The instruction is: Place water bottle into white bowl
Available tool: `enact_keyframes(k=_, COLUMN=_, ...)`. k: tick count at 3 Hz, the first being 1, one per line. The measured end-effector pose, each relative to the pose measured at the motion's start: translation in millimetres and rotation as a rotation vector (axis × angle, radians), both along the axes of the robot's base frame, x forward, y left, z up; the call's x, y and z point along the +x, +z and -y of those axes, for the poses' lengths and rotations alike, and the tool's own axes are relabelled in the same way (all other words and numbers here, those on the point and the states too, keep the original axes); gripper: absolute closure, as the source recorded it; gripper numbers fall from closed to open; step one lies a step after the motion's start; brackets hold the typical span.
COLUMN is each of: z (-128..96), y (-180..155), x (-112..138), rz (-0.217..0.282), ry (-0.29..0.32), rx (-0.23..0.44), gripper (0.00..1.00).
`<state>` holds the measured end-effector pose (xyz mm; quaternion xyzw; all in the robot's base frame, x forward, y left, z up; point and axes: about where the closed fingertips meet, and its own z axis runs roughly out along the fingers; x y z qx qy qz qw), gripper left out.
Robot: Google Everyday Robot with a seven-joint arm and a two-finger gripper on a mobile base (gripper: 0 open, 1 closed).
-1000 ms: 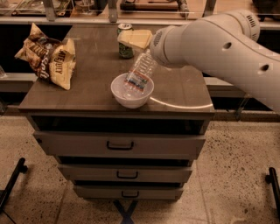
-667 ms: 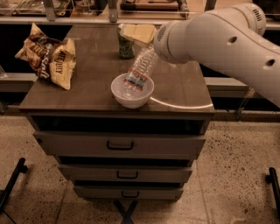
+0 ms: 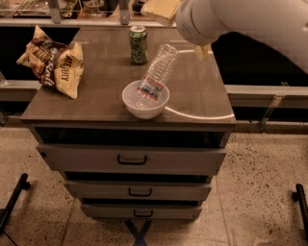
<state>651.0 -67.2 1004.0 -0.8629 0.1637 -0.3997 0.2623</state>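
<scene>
The clear ribbed water bottle lies tilted with its lower end inside the white bowl and its upper end leaning out over the far rim, toward the back right. The bowl stands near the front edge of the brown cabinet top. My gripper is raised at the top edge of the view, above and behind the bottle, clear of it and holding nothing. My white arm crosses the upper right corner.
A green soda can stands upright just behind and left of the bottle. A brown crinkled chip bag lies at the left edge of the top. Drawers with dark handles sit below. Speckled floor surrounds the cabinet.
My gripper and arm have let go of the bottle and lifted up and back. The bottle stays leaning in the bowl.
</scene>
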Motion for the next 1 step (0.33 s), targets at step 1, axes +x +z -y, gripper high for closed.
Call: enact_keyframes(k=1, z=4.3, y=1.4, x=-5.1, rz=-0.031, ry=-0.012, rx=-0.011, gripper=0.0)
